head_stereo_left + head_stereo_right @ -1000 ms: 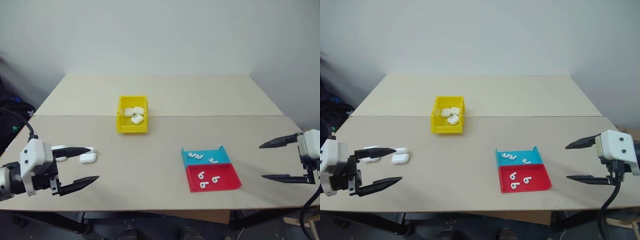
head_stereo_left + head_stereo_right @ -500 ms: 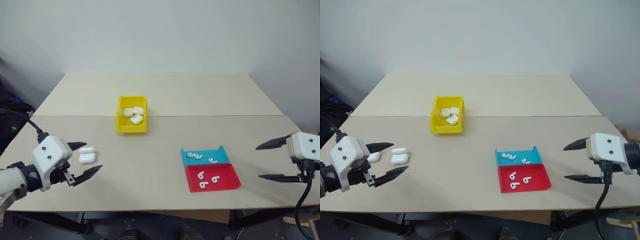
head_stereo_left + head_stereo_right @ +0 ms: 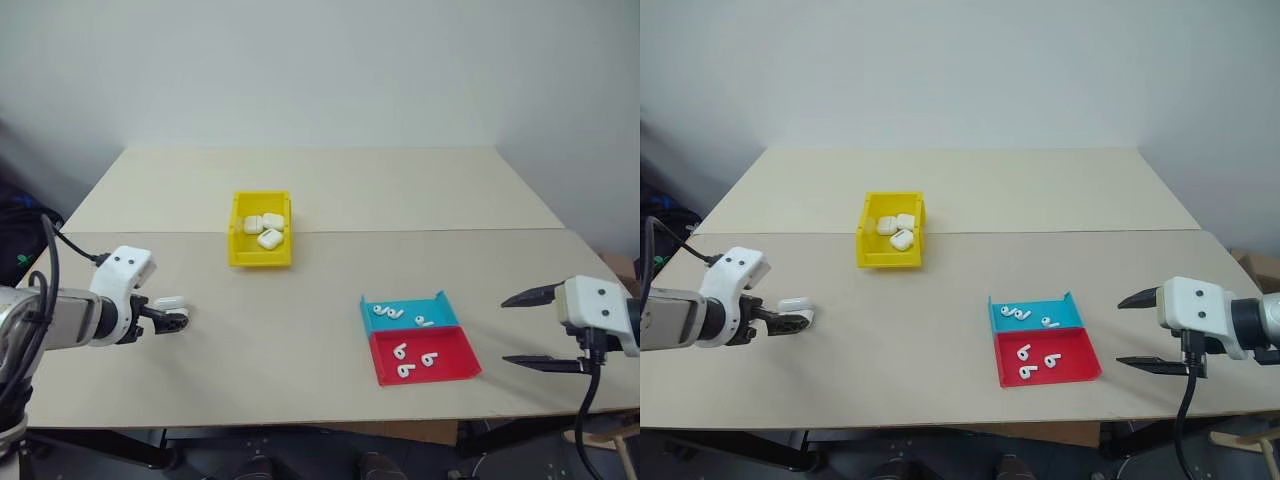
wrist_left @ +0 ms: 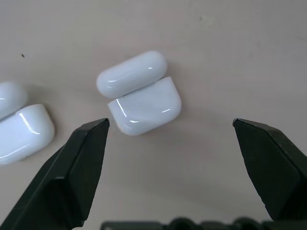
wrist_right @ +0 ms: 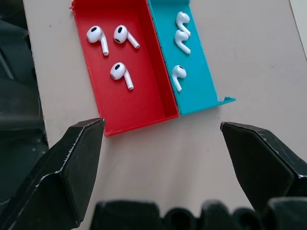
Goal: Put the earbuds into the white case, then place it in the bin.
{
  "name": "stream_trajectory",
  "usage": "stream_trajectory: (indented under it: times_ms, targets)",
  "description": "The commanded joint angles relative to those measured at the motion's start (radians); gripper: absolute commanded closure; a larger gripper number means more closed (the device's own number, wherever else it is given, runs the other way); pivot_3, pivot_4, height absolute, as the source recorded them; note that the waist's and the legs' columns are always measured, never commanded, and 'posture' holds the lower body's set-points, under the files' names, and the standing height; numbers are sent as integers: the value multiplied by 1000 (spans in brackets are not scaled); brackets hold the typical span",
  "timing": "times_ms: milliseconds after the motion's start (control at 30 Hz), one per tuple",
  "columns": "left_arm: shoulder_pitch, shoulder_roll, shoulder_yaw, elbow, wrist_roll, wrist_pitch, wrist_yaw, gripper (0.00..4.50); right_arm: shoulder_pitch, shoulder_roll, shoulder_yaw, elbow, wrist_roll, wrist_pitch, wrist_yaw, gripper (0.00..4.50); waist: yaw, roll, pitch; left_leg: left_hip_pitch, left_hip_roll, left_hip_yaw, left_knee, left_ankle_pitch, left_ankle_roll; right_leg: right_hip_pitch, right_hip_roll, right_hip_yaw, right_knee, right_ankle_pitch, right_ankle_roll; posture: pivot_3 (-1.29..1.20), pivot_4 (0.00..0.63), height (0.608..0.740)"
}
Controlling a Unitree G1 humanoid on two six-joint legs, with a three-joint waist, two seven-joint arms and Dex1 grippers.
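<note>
So the left gripper point(image 4: 170, 127) has its fingers spread wide with nothing between them, hovering just over an open white case point(image 4: 142, 93) at the left-middle of the head view, with another case point(image 4: 21, 132) just beside it. Right gripper point(image 5: 160, 127) is also wide open and empty, near the blue-and-red tray point(image 5: 144, 112) lower right; three earbuds point(image 5: 111, 50) lie in each half. The yellow bin point(image 3: 262, 259), upper centre, holds a few cases.
</note>
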State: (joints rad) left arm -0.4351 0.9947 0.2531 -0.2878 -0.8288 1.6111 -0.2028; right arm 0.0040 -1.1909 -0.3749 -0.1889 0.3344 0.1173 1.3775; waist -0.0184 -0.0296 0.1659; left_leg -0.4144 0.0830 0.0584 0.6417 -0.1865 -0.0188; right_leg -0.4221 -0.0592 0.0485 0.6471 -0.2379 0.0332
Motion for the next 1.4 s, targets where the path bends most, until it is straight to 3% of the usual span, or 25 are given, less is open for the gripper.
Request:
stream_trajectory:
  times_ms: [33, 333, 567, 1333, 1400]
  targets:
    - [-57, -20, -1, 78, -115, 3, 193, 0, -5, 3, -8, -35, 1, 16, -28, 41, 4, 0, 0, 0, 0, 0, 0, 0, 0, 0, 0, 0, 0, 0, 0, 0, 150, 740]
    - [-164, -51, -66, 269, -346, 3, 488, 0, -31, -1, 34, -28, -11, 23, -63, 41, 6, -2, 1, 2, 0, 0, 1, 1, -2, 2, 0, 0, 0, 0, 3, 0, 150, 740]
    - [-205, -96, -91, 351, -406, 3, 633, 0, -17, -2, 30, -38, -23, 27, -75, 41, 7, -2, 1, 0, -1, 0, 1, 2, -2, 1, 0, 0, 0, 2, 0, 0, 150, 740]
    - [-257, -192, -129, 420, -353, 3, 723, 0, 3, 6, 38, -51, -59, 18, -118, 41, 7, -2, 1, 1, -2, -1, 1, 2, -4, 2, -1, 0, 0, 2, 0, 0, 150, 740]
    - [-251, -186, -135, 410, -365, 3, 728, 399, 2, 5, 40, -49, -60, 17, -118, 0, 7, -2, 1, 1, -2, -1, 1, 2, -4, 2, -1, 0, 0, 2, 0, 0, 150, 740]
